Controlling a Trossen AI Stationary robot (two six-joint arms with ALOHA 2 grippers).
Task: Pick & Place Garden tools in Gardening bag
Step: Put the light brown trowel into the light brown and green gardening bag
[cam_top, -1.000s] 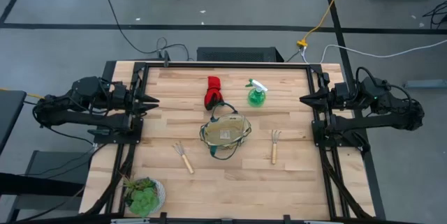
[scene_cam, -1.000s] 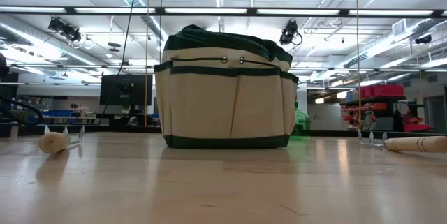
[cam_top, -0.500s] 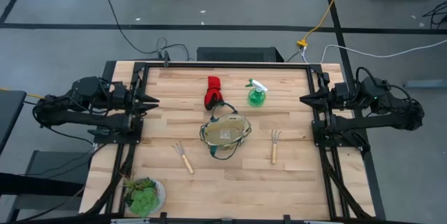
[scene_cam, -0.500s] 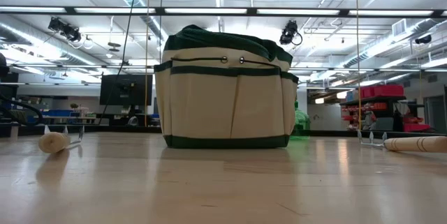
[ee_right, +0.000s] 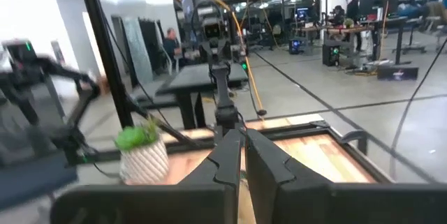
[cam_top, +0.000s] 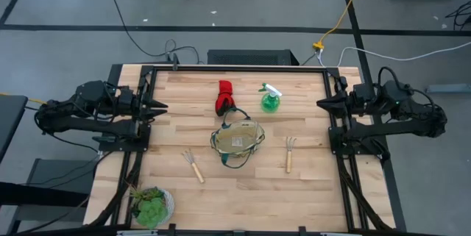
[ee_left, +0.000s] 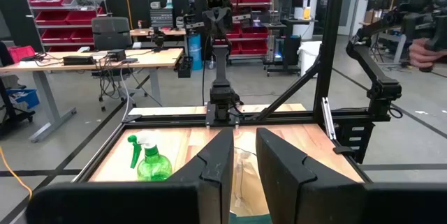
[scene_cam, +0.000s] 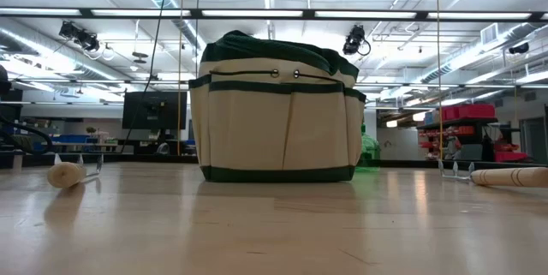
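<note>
Right claw [cam_top: 321,104] slightly shifted, gardening bag [cam_top: 238,139] unmoved.

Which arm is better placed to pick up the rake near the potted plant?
Probably the left. That rake lies on the left gripper's side of the bag, while the right gripper waits across the table.

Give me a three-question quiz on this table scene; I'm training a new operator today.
1. True or false: the gardening bag already holds a hand rake.
2. Which item is nearest the glove bundle: A) spray bottle B) potted plant C) right-side rake?
3. Fill in: the left gripper and right gripper both wait at the table's ____.

Key: 1. False; the left-side rake and the other both lie on the table. 2. A. 3. edges.
</note>
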